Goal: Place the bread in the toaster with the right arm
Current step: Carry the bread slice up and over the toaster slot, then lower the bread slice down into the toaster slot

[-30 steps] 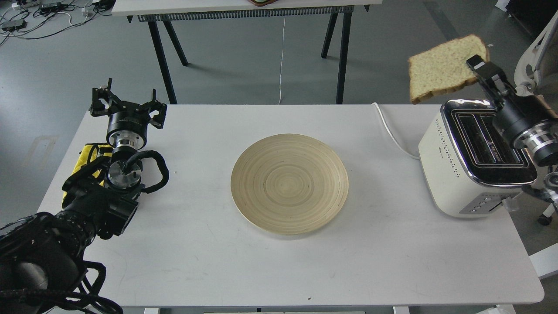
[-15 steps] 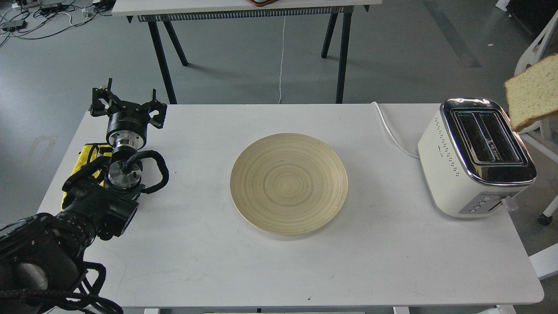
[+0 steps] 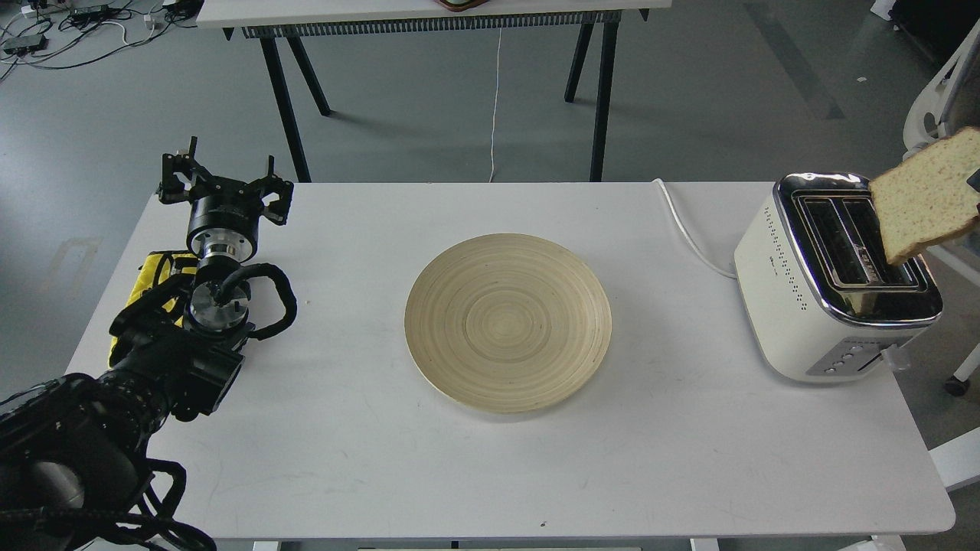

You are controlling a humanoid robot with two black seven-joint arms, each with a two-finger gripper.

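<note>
The bread (image 3: 926, 195), a pale tan slice with a brown crust, hangs tilted in the air over the right end of the cream-white toaster (image 3: 804, 298). Its lower corner is just above the right slot. Only a dark sliver of my right gripper (image 3: 975, 181) shows at the frame's right edge, clamped on the slice's right side; the rest of the right arm is out of view. My left gripper (image 3: 224, 180) rests open and empty at the table's far left.
A round wooden plate (image 3: 507, 321) lies mid-table. The toaster's white cord (image 3: 689, 229) runs off the table's back edge. A yellow cloth (image 3: 149, 275) lies by my left arm. A white chair (image 3: 930, 115) stands behind the toaster, and another table (image 3: 429, 11) stands beyond.
The bread swung right from above the toaster's back to the frame edge, then came back left and down over the right slot. The right arm left the view. The left arm stayed still.
</note>
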